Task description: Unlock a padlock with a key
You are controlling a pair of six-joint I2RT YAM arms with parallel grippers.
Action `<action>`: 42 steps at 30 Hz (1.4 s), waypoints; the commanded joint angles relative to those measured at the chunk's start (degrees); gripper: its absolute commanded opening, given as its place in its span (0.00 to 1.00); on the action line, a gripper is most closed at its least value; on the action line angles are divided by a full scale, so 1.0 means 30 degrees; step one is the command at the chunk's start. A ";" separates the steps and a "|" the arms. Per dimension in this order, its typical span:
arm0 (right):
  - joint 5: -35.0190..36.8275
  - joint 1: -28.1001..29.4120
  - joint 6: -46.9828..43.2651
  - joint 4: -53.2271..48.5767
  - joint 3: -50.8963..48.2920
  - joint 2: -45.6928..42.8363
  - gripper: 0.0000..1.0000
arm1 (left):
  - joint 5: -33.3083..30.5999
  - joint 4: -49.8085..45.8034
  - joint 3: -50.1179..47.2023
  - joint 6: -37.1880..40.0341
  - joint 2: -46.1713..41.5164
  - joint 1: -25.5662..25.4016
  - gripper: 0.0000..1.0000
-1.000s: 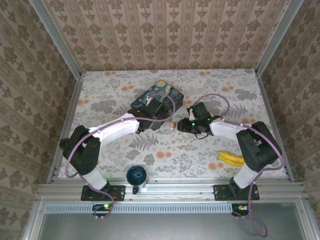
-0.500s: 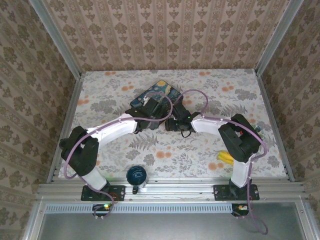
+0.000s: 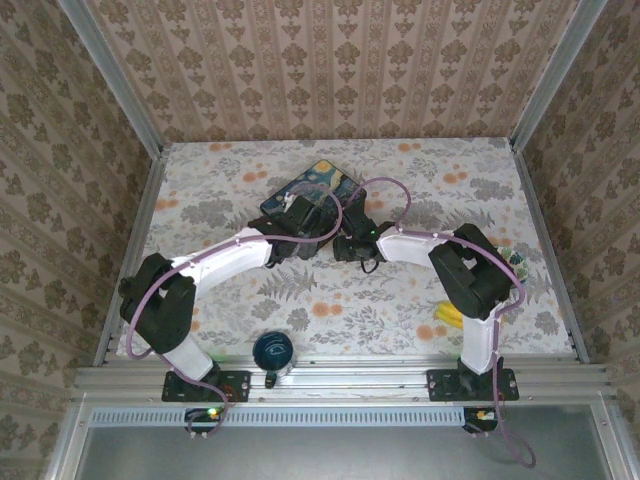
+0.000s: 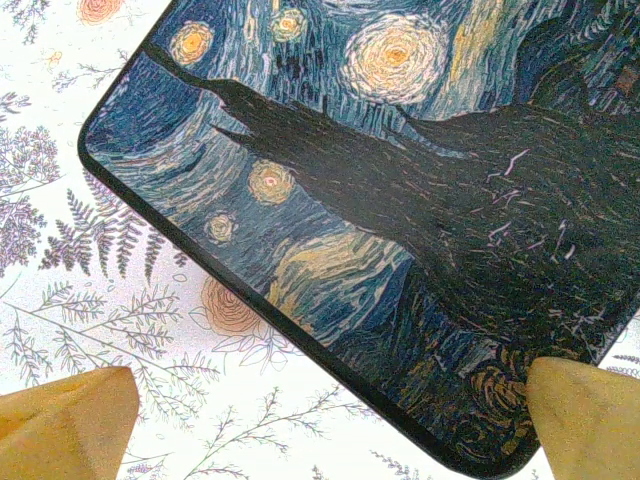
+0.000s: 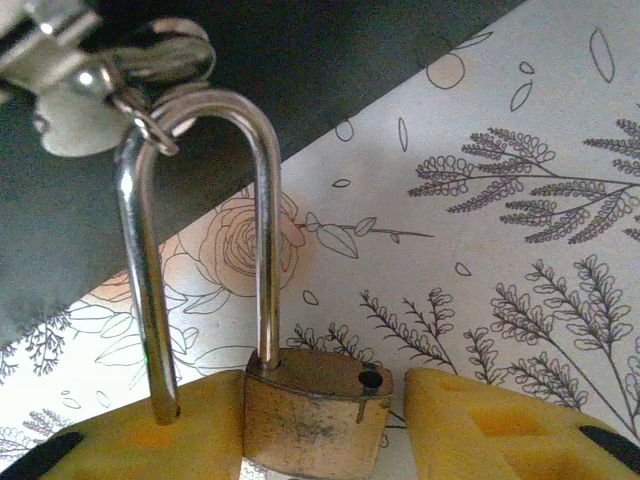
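Observation:
The brass padlock (image 5: 315, 415) hangs by its silvery shackle (image 5: 262, 220) from the latch (image 5: 75, 95) of the Starry Night tin (image 3: 325, 183). The shackle's left leg is out of the body, its free end beside the body. My right gripper (image 5: 322, 425) sits around the padlock body: the left finger (image 5: 150, 440) touches it, the right finger (image 5: 490, 430) stands a sliver off. In the top view my right gripper (image 3: 346, 243) is at the tin's near corner. My left gripper (image 4: 330, 425) is open wide over the tin's lid (image 4: 400, 200), holding nothing. The key is out of view.
A yellow banana (image 3: 460, 318) lies near the right arm's base. A dark blue round cup (image 3: 272, 350) stands at the front edge between the arms. Wallpapered walls close off three sides of the table (image 3: 400, 300).
My right gripper has moved a little left and down at the tin's near corner and now brackets the padlock. The left gripper has stayed over the tin's lid.

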 commanded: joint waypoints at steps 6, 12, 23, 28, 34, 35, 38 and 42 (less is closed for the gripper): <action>0.0190 -0.0005 -0.1035 -0.0502 -0.0023 0.0584 0.20 | -0.0322 -0.2349 -0.1131 0.0053 -0.0049 0.0601 1.00; -0.0244 -0.0124 -0.1202 -0.0552 -0.0302 0.0266 0.03 | -0.0155 -0.2455 -0.1130 -0.0044 -0.0756 0.0641 1.00; -0.1640 0.0050 -0.0334 -0.0675 -0.2187 -0.1474 0.00 | 0.0349 -0.0521 -0.1127 -0.0563 -0.3589 0.0513 0.99; -0.1729 0.0308 0.0140 -0.1435 -0.3178 -0.2786 0.00 | 0.0678 0.0578 -0.1136 -0.0815 -0.3217 0.0455 0.96; -0.1879 0.0674 0.0800 -0.1936 -0.4353 -0.4305 0.00 | -0.0834 0.0873 -0.0306 -0.0122 -0.1544 -0.0735 0.96; -0.1862 0.0767 0.0898 -0.2007 -0.4503 -0.4523 0.00 | -0.1237 0.0804 -0.0065 -0.0008 -0.1194 -0.1009 0.96; -0.1842 0.0916 0.1254 -0.2116 -0.4833 -0.5082 0.00 | -0.1569 0.0693 0.0424 -0.0221 -0.0345 -0.1330 0.96; -0.1841 0.0949 0.1718 -0.2035 -0.5295 -0.5605 0.00 | -0.1147 0.0903 0.0332 -0.0459 0.0193 -0.1354 0.96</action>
